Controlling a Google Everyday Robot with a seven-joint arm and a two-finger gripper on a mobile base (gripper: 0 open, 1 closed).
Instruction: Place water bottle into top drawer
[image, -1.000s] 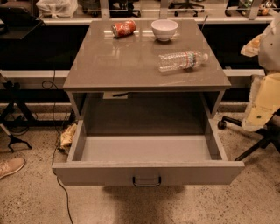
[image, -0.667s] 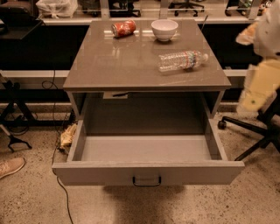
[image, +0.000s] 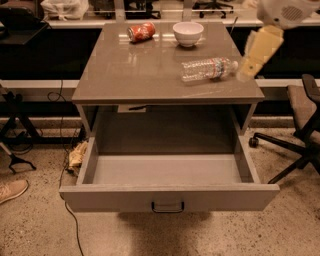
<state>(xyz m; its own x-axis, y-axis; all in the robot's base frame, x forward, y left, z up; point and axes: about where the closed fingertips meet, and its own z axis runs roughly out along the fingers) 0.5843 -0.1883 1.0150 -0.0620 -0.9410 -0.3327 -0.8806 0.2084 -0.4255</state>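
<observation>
My gripper hangs in the upper right of the frame, over the right edge of the cabinet top. It shows as one tapered cream shape slanting down and to the left from the white housing of my arm at the top right corner. Whether it is spread or closed I cannot tell. Its tip shows just beside the cap end of the water bottle, and I cannot tell whether the two touch.

The water bottle lies on its side on the right part of the cabinet top, cap pointing right toward my gripper, with the reddish-and-white label band nearer the cap.

The top drawer fills the lower half of the frame, pulled out toward the camera, its grey floor and side walls in plain sight. A small dark handle sits at the middle of its flat front panel.

At the back of the cabinet top, well apart from the bottle, a crushed red soda can lies toward the left and a white bowl stands upright just to its right.

An office chair stands at the right edge of the frame and the toe of a shoe shows on the speckled floor at the lower left
</observation>
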